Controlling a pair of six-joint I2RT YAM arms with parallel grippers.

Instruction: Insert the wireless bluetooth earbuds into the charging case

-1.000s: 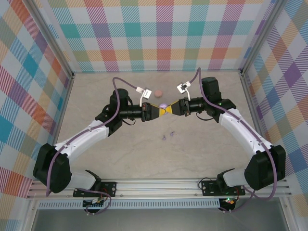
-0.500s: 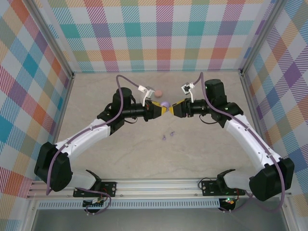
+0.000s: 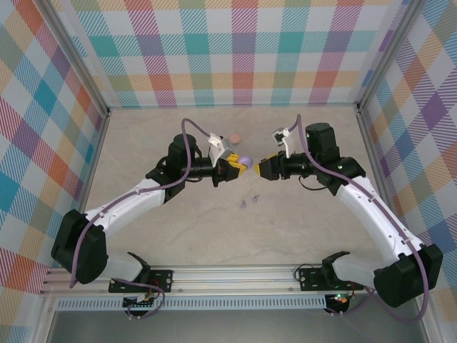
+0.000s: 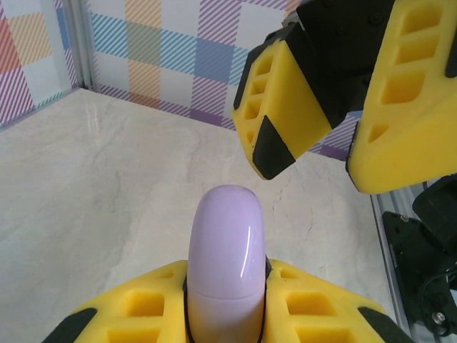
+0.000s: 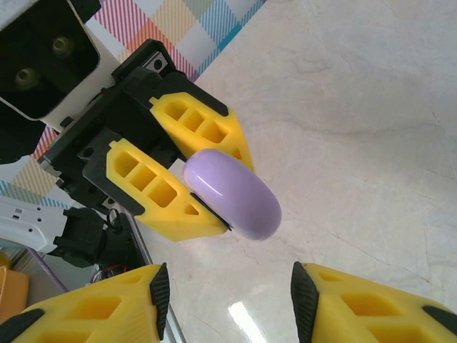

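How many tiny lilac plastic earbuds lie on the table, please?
2: one tiny lilac plastic earbud on the table, another just right of it; more may be hidden.

Lilac charging case — pastel plaid walls, beige marbled table.

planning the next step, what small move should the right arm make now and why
Probably ease the right gripper forward onto the free end of the lilac case: the left gripper clamps it, it looks closed, and the earbuds lie on the table.
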